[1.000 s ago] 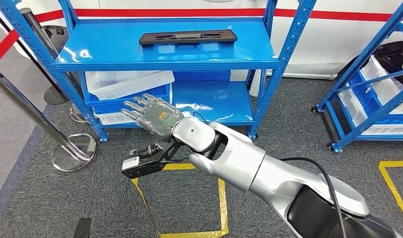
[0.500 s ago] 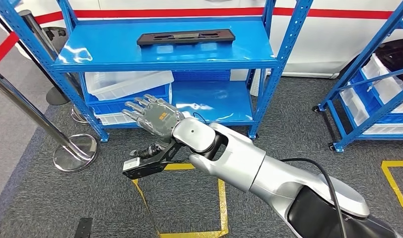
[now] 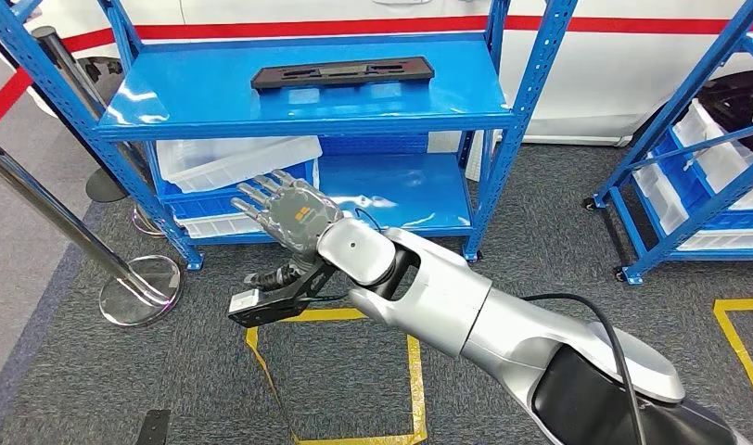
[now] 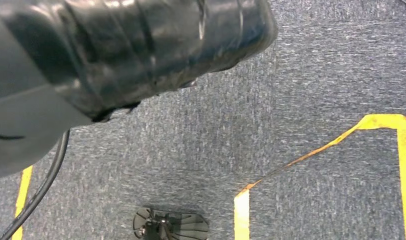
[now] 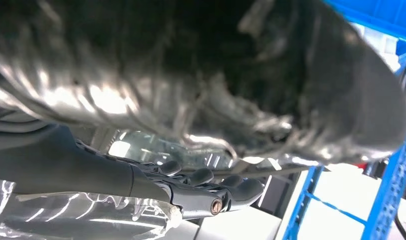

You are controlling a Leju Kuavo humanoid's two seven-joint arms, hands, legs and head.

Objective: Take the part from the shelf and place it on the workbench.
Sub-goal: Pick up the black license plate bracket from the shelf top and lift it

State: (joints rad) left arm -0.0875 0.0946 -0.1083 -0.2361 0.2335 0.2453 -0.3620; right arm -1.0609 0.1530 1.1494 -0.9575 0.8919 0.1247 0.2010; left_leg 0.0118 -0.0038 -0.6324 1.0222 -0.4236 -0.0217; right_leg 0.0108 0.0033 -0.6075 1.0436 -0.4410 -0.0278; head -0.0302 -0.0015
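1. One long, flat, black part (image 3: 343,72) of bar-like shape, with recesses moulded along its top face, lies across the upper board of the blue metal shelf (image 3: 308,119), toward the back and roughly midway between the uprights.
2. Its long side runs nearly parallel to the shelf's front edge, and the glossy blue board mirrors it faintly just in front.
3. The right hand (image 3: 287,212) of the silver arm is raised before the shelf's lower level, with its back facing the head camera, its fingers (image 3: 258,190) spread apart and nothing held in them.
4. That hand is well apart from the part: it hangs below the upper board's front edge and somewhat to the left of the part's middle, with the board's rim between them.
5. The right wrist view looks along the dark fingers (image 5: 201,176) with a blue upright beside them.
6. A clear plastic bin (image 3: 236,158) sits tilted on the lower level, just behind the hand's fingertips in the head view.
7. The left wrist view looks down at grey carpet (image 4: 311,85) crossed by yellow floor tape (image 4: 386,125); the state of the left hand cannot be told.
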